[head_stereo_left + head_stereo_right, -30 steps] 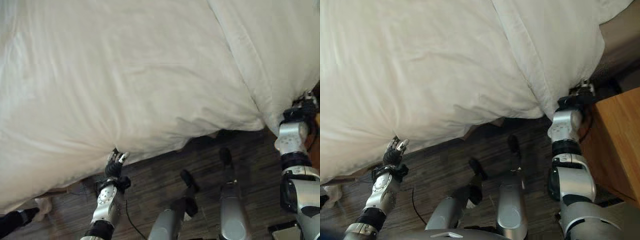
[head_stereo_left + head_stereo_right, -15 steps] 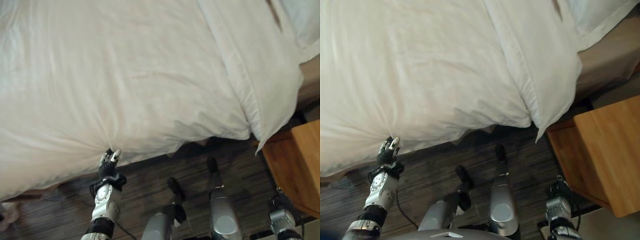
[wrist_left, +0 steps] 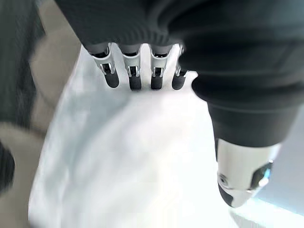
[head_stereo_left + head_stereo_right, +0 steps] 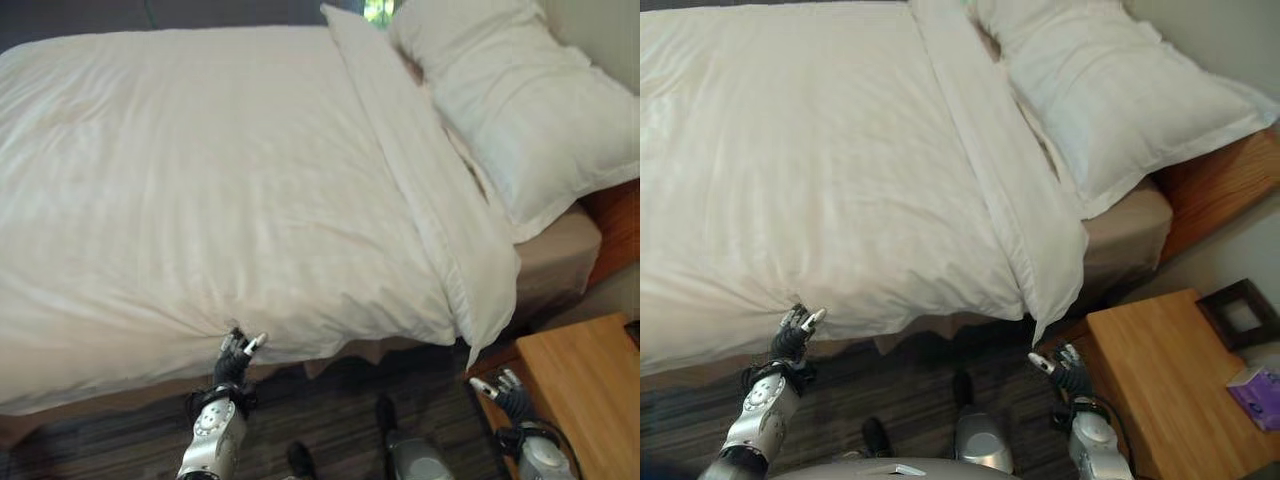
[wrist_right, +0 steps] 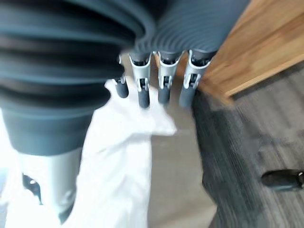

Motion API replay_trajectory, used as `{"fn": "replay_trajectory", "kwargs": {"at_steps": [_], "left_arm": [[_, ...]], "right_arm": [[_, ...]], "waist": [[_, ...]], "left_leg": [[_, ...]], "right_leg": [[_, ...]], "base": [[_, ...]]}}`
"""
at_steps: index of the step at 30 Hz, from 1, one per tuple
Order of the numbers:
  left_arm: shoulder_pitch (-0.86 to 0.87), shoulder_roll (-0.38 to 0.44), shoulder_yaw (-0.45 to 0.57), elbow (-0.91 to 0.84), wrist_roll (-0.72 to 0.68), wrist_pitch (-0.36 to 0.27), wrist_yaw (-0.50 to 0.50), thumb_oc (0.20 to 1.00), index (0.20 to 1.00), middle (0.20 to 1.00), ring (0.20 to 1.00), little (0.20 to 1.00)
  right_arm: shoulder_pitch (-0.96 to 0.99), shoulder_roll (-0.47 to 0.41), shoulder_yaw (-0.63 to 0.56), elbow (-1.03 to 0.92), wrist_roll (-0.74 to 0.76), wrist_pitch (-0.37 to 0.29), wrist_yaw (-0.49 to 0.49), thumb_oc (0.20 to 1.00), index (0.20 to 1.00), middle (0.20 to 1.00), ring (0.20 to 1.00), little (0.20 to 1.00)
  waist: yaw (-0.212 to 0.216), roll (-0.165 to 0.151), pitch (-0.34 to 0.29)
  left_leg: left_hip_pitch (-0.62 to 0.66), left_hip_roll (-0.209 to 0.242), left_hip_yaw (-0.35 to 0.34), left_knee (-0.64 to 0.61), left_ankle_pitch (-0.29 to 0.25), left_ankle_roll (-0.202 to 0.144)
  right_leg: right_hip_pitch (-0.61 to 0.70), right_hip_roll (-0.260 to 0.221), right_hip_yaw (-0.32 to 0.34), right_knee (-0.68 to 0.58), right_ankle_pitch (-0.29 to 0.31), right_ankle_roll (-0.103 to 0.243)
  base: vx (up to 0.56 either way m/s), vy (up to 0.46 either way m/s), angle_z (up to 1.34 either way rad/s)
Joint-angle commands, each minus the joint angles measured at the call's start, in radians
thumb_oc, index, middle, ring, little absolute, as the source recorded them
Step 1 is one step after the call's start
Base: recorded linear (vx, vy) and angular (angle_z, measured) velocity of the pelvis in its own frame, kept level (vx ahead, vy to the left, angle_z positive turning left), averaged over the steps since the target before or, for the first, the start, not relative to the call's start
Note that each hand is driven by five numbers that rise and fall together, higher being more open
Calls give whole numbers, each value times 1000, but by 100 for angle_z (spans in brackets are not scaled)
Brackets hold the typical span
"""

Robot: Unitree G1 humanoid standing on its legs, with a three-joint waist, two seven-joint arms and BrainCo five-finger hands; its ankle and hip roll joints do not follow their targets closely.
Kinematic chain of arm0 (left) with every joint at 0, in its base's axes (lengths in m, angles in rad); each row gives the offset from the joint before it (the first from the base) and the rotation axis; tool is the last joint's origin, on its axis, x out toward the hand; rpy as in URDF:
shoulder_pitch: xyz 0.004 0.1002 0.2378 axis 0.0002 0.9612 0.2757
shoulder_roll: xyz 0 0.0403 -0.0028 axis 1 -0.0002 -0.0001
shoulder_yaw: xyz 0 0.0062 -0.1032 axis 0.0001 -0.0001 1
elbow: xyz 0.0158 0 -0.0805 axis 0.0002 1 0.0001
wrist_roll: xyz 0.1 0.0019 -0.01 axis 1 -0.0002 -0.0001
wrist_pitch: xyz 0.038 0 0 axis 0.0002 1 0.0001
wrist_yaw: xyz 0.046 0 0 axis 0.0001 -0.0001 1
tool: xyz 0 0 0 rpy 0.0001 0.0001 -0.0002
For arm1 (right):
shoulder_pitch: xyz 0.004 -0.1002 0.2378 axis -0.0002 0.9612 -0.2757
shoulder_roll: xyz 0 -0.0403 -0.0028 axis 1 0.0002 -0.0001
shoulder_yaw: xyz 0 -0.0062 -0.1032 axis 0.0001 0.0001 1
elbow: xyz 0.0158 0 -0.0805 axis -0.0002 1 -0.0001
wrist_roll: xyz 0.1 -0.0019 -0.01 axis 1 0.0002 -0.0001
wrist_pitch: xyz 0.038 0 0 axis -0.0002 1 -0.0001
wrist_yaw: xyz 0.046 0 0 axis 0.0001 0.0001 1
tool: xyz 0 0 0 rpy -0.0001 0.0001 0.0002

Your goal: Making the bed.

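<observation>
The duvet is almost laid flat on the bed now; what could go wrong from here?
1. The left hand is at the duvet's hanging edge; pulling could drag the smooth top askew.
2. The duvet's corner hangs off the bed beside the right hand, so it may snag there or stay untidy.
3. The right hand is close to the wooden nightstand and might bump it.

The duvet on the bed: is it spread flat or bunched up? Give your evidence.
Spread. The duvet lies smooth across the mattress, its top edge folded back in a band below the pillow, its near edge overhanging.
</observation>
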Motion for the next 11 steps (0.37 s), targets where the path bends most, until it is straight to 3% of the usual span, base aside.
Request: {"fn": "replay_trajectory", "kwargs": {"at_steps": [1, 11], "left_arm": [[-60, -39, -104, -126, 90, -25, -136, 1000, 1000, 1000, 1000, 1000], [-27, -5, -155, -227, 109, -32, -173, 1000, 1000, 1000, 1000, 1000]], "right_arm": [[-60, -4, 44, -76, -27, -58, 27, 1000, 1000, 1000, 1000, 1000], [-94, 43, 122, -120, 35, -82, 36, 1000, 1000, 1000, 1000, 1000]], "waist": [[-24, 21, -24], [2, -7, -47]], "left_leg": [[47, 73, -81, 13, -33, -53], [72, 78, -106, 13, -43, -53]], "right_leg": [[39, 32, -24, 57, -73, 1], [84, 31, -58, 71, -93, -1]], "base": [[12, -22, 5], [15, -8, 13]]}}
